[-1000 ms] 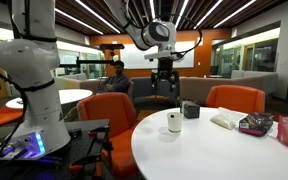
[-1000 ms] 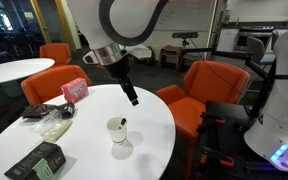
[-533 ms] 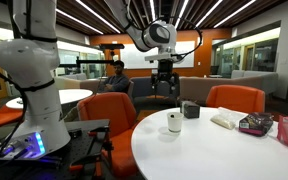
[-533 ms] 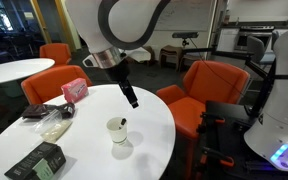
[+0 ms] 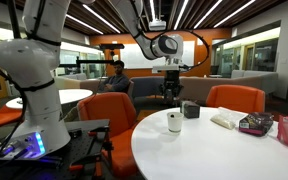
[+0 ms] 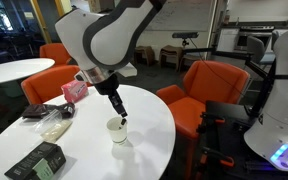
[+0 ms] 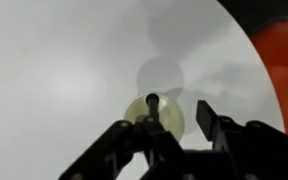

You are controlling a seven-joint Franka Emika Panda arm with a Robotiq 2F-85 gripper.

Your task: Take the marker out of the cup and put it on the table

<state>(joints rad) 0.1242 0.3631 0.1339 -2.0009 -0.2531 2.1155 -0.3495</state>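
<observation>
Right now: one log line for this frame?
gripper: open, over cup | marker: in cup, not gripped | table: marker not on it yet

The arm (image 6: pixel 104 40) bends down over the cup (image 6: pixel 117 130), with the wrist pointing steeply downward. The gripper (image 6: pixel 119 112) hangs just above the cup, its jaws apart and gripping nothing.

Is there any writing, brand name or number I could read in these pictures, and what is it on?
Little can be read in any view.
Pink box: the start of a word, "Swe", can be read.
Dark box: faint light marks, too small to read.
Cup: plain white, no text showing.
</observation>
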